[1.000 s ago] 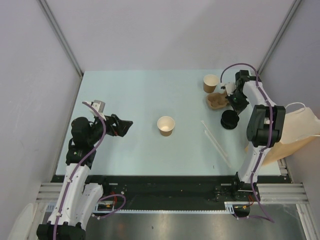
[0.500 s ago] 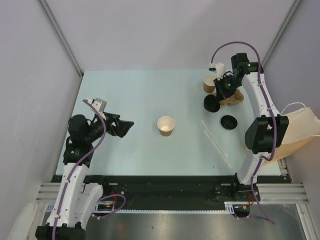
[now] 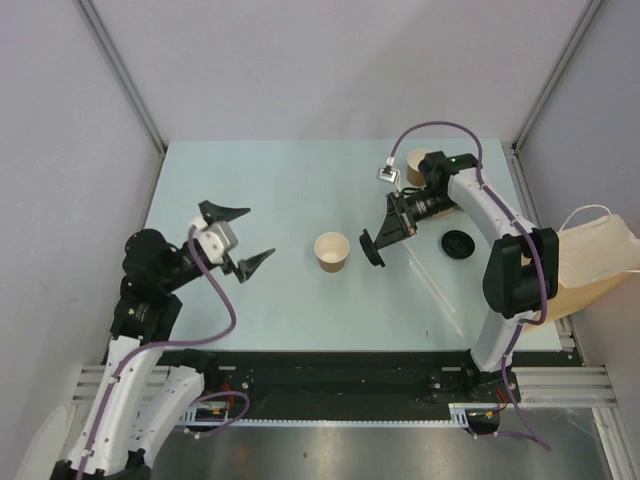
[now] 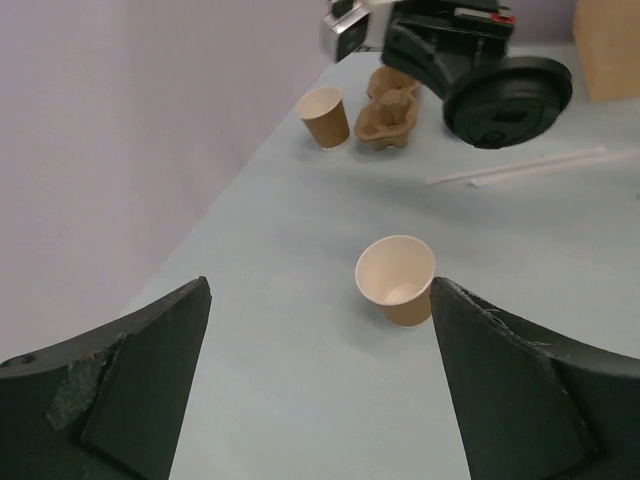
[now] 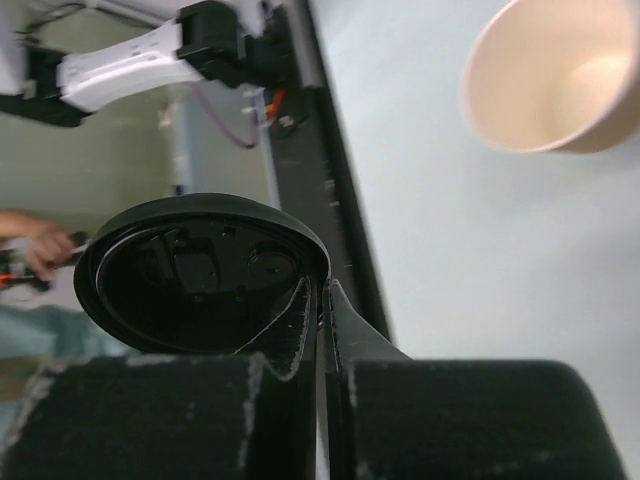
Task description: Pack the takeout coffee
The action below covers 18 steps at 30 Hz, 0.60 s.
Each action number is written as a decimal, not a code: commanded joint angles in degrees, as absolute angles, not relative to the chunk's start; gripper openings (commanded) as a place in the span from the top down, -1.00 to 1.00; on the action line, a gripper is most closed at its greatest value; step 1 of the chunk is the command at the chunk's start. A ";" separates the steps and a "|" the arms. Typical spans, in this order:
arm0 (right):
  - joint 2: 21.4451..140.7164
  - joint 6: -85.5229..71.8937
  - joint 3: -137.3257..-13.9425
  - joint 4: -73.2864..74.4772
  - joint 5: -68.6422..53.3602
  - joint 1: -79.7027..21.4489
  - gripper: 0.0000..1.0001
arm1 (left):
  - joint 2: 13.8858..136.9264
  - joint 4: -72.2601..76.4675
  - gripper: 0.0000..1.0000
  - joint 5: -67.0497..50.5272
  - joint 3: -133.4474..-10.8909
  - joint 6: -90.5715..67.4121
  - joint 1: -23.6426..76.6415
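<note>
Pale green bench (image 3: 280,190), grey walls on three sides, viewed from above with my two arms at the near edge. Items are listed from left to right.

(a) One left gripper (image 3: 260,232), hanging over the left part of the bench with its jaws spread wide and nothing between them. From its wrist camera the near cup sits framed between the two fingers.

(b) Two kraft paper cups, both upright and both without lids. The near cup (image 3: 332,251) stands alone at mid-bench. The far cup (image 3: 421,163) stands toward the back right corner, partly hidden by my right arm.

(c) One right gripper (image 3: 382,240), jaws pinched tight on the rim of the held lid (image 3: 371,248). This black lid is carried on edge, near the right side of the near cup and not touching it.

(d) One cardboard cup carrier (image 4: 392,112), just beside the far cup in the left wrist view.

(e) Two thin white straws (image 4: 520,166), lying side by side on the bench to the right of the near cup.

(f) One second lid (image 3: 458,243), black, flat on the bench by itself. That makes two lids in all.

(g) One brown paper bag (image 3: 600,262) with white handles, at the right edge beyond the bench.
</note>
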<state>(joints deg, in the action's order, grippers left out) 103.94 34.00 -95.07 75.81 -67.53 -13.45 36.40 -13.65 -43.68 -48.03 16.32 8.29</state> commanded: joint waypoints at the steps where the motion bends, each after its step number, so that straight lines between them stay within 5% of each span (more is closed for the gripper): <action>1: 100.90 32.87 -89.75 86.66 -80.14 -17.22 1.00 | 35.07 -15.73 -0.91 -41.40 -49.31 43.03 19.31; 9: 97.74 30.68 -84.64 86.66 -81.12 -27.85 1.00 | 36.12 -16.32 -0.76 -32.62 -49.83 63.79 43.45; 18: 98.79 26.38 -81.65 86.57 -83.23 -33.39 1.00 | 38.67 -21.00 -0.27 -18.11 -50.45 74.08 64.06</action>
